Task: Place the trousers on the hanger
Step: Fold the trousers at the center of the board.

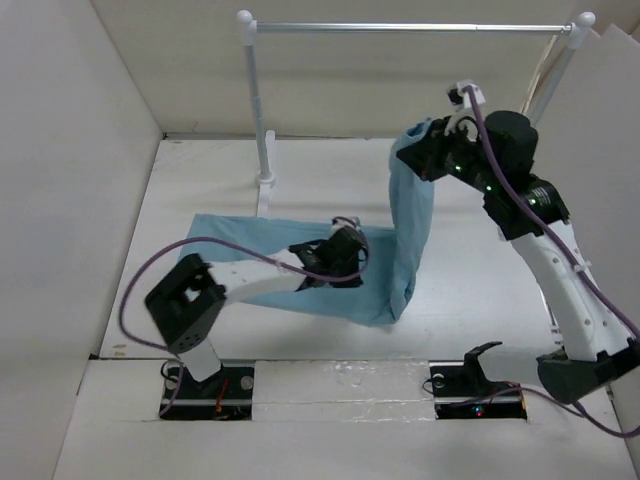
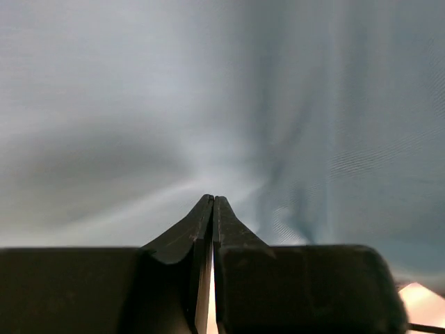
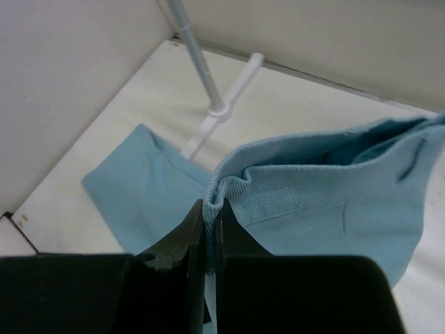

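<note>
The light blue trousers lie across the middle of the table, and their right end rises in a hanging fold. My right gripper is shut on the ribbed edge of the trousers and holds it well above the table; its tips show in the right wrist view. My left gripper is shut and moves fast, low over the flat part of the trousers, its tips just above the cloth with no cloth seen between them. I cannot make out the hanger in any view.
A silver rail on white posts spans the back, the left post's foot just behind the trousers; that post also shows in the right wrist view. White walls enclose the table on the left, back and right.
</note>
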Controlling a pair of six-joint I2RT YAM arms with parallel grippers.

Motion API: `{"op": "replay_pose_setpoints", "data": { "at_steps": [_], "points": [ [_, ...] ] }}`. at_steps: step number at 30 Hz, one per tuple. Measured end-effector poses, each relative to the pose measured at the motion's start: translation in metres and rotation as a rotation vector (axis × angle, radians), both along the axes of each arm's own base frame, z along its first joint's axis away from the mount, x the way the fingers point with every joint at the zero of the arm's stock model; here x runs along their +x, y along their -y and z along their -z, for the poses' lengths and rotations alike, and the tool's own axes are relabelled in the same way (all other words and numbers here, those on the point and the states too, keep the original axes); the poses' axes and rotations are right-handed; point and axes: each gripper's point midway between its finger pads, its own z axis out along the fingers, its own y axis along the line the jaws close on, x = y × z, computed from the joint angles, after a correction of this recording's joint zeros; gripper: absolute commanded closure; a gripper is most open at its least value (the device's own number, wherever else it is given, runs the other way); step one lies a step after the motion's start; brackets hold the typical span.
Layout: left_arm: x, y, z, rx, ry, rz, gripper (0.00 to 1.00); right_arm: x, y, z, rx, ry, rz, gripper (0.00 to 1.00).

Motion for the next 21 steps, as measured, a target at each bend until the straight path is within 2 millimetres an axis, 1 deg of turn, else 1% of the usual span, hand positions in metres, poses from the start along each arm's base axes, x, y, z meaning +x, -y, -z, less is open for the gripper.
{"op": "replay_pose_setpoints", "data": {
  "at_steps": [2,3,4,5,6,8,9,10,11,12,13,15,16,17,18,19,20,21],
  "points": [
    [0.019,-0.040,-0.031,-0.010,0.041,-0.098,1.00,0.001,-0.032,-0.001,-0.005,0.000,-0.068,1.00],
    [0.033,-0.061,-0.053,-0.026,0.076,-0.163,1.00,0.002,-0.047,-0.003,-0.007,0.005,-0.094,1.00],
    [0.051,-0.083,-0.080,-0.055,0.127,-0.241,1.00,0.004,-0.060,-0.006,-0.008,0.011,-0.118,1.00],
    [0.069,-0.110,-0.108,-0.090,0.184,-0.330,1.00,0.003,-0.073,-0.007,-0.009,0.016,-0.143,1.00],
    [0.083,-0.137,-0.134,-0.120,0.239,-0.414,1.00,0.003,-0.087,-0.008,-0.010,0.020,-0.167,1.00],
    [0.103,-0.204,-0.190,-0.179,0.368,-0.608,1.00,-0.001,-0.118,-0.009,-0.013,0.027,-0.222,1.00],
    [0.108,-0.240,-0.215,-0.199,0.432,-0.706,1.00,-0.003,-0.135,-0.009,-0.013,0.028,-0.255,1.00],
    [0.107,-0.273,-0.241,-0.217,0.498,-0.792,1.00,-0.006,-0.154,-0.009,-0.012,0.030,-0.289,1.00],
    [0.103,-0.302,-0.263,-0.227,0.559,-0.872,1.00,-0.008,-0.173,-0.006,-0.012,0.031,-0.323,1.00],
    [0.097,-0.326,-0.283,-0.229,0.613,-0.939,1.00,-0.010,-0.186,-0.004,-0.012,0.030,-0.344,1.00],
    [0.091,-0.342,-0.299,-0.231,0.657,-0.985,1.00,-0.013,-0.209,0.001,-0.016,0.026,-0.378,1.00],
    [0.074,-0.363,-0.329,-0.235,0.733,-1.050,1.00,-0.018,-0.250,0.015,-0.024,0.016,-0.432,0.99],
    [0.069,-0.369,-0.339,-0.237,0.759,-1.067,0.99,-0.020,-0.275,0.025,-0.021,0.010,-0.466,0.86],
    [0.063,-0.374,-0.346,-0.233,0.781,-1.088,0.92,-0.024,-0.304,0.035,-0.010,0.003,-0.505,0.49],
    [0.058,-0.381,-0.349,-0.220,0.797,-1.109,0.90,-0.028,-0.331,0.049,0.001,-0.009,-0.542,0.32],
    [0.055,-0.386,-0.349,-0.203,0.803,-1.131,0.89,-0.035,-0.358,0.066,0.007,-0.025,-0.589,0.23],
    [0.052,-0.391,-0.346,-0.178,0.803,-1.152,0.84,-0.041,-0.387,0.086,0.008,-0.049,-0.643,0.18],
    [0.049,-0.397,-0.344,-0.147,0.804,-1.172,0.79,-0.048,-0.412,0.107,0.010,-0.072,-0.693,0.17]
  ]
}}
